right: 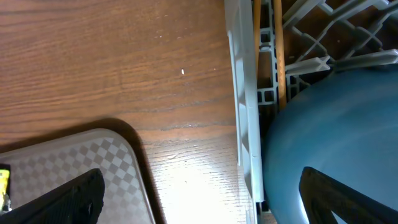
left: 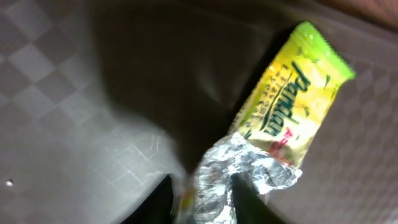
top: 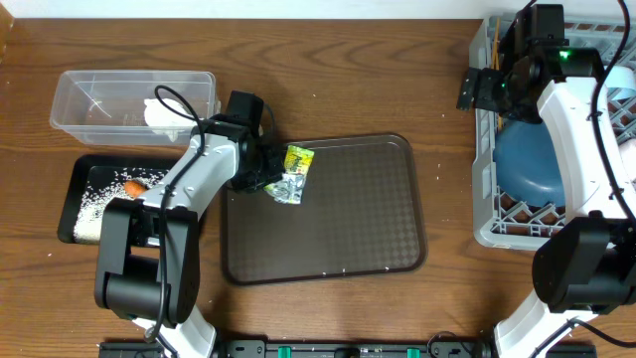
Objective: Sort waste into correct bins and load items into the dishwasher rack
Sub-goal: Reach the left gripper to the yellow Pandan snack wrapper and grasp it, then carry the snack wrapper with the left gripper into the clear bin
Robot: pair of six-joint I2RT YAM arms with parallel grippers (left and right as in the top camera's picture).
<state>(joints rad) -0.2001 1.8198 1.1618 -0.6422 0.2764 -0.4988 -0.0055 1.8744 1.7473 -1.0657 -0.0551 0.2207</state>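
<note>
The crumpled silvery wrapper with a yellow-green label [top: 295,174] is over the upper left of the brown serving tray [top: 348,229]. My left gripper [top: 264,175] is shut on its foil end; the left wrist view shows the foil [left: 273,124] pinched between the fingers [left: 205,202]. The carrot [top: 133,186] and rice lie in the black tray [top: 78,189]. The clear tub [top: 99,99] stands behind it. My right gripper [top: 477,89] is open and empty beside the grey rack [top: 485,169], which holds the dark-blue bowl [top: 532,164] and the chopsticks [top: 494,40].
The right wrist view shows the open fingers [right: 205,199] spanning the rack's left wall [right: 245,124], with the bowl [right: 336,124], the chopsticks [right: 278,50] and the brown tray's corner [right: 74,168]. A light-blue item [top: 621,85] sits in the rack's right part.
</note>
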